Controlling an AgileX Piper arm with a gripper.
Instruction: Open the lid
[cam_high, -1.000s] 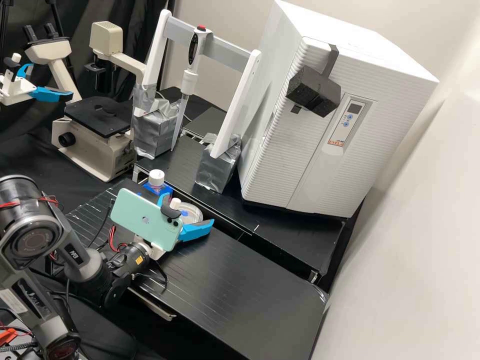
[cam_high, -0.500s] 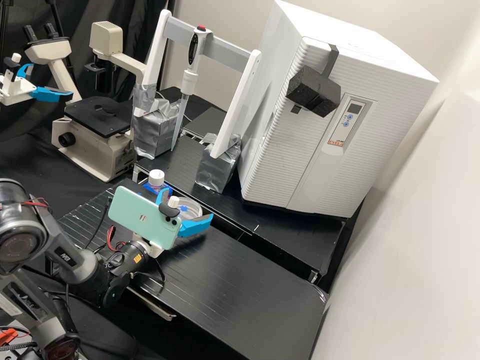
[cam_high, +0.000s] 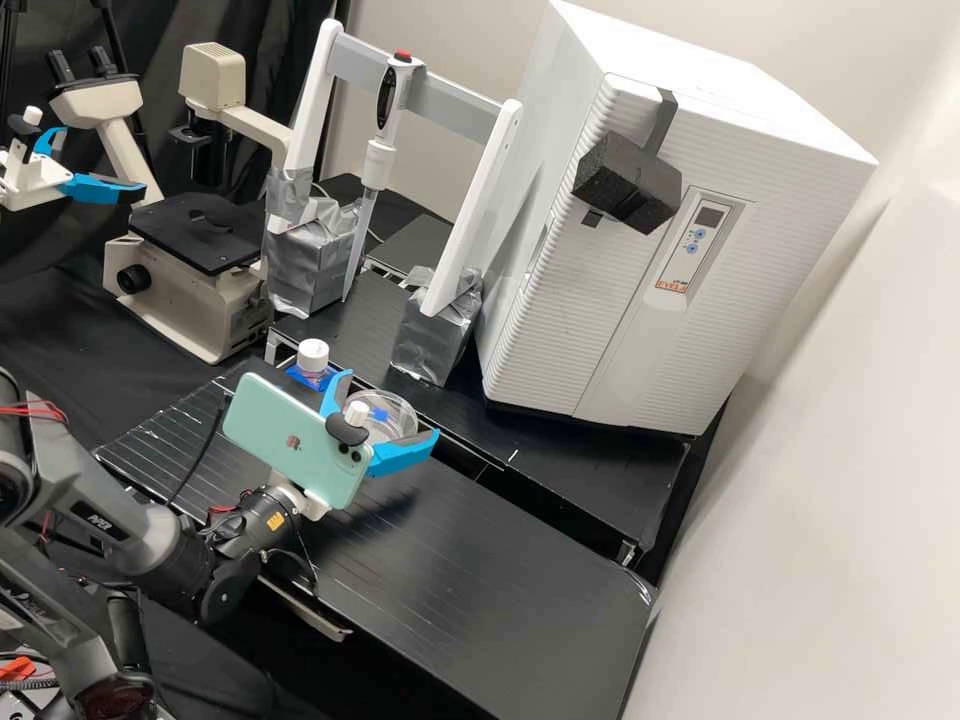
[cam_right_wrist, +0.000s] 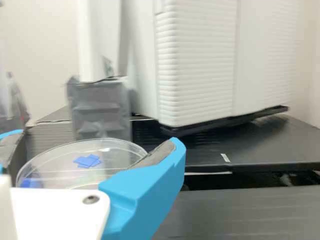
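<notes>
Hand (high & wrist views): the hand (cam_high: 390, 405), w/ its blue fingers (cam_right_wrist: 152, 195) spread to lid width, grasps the lid by its rim; gray pads lie at opposite sides.
Lid: clear round lid (cam_right_wrist: 117, 167), held btwn the fingers above the bench (cam_high: 500, 570), nr. the far edge & closer to the far L corner than to the far R one.
Lid marks: small blue pieces (cam_right_wrist: 87, 161) on the lid's top face.
Dish: cannot tell whether a base lies under the lid.
Phone: pale green phone (cam_high: 285, 440), tilted, mounted on the hand's arm side, back of phone facing the camera.
Bottle: white-capped bottle (cam_high: 313, 355), upright, nr. the bench's far L corner, beside a blue item.
Rear bench: black surface (cam_high: 590, 450) beyond the far edge, w/ a dark gap btwn.
Stand: white frame (cam_high: 488, 180) on the rear bench; feet wrapped in silver tape; pipette (cam_high: 385, 150) hanging upright from the crossbar.
Cabinet: white ribbed cabinet (cam_high: 640, 340), R of the stand; black foam block (cam_high: 630, 185) & small display panel (cam_high: 695, 240) on its front.
Microscope: cream microscope (cam_high: 195, 290), L of the stand, w/ black stage.
</notes>
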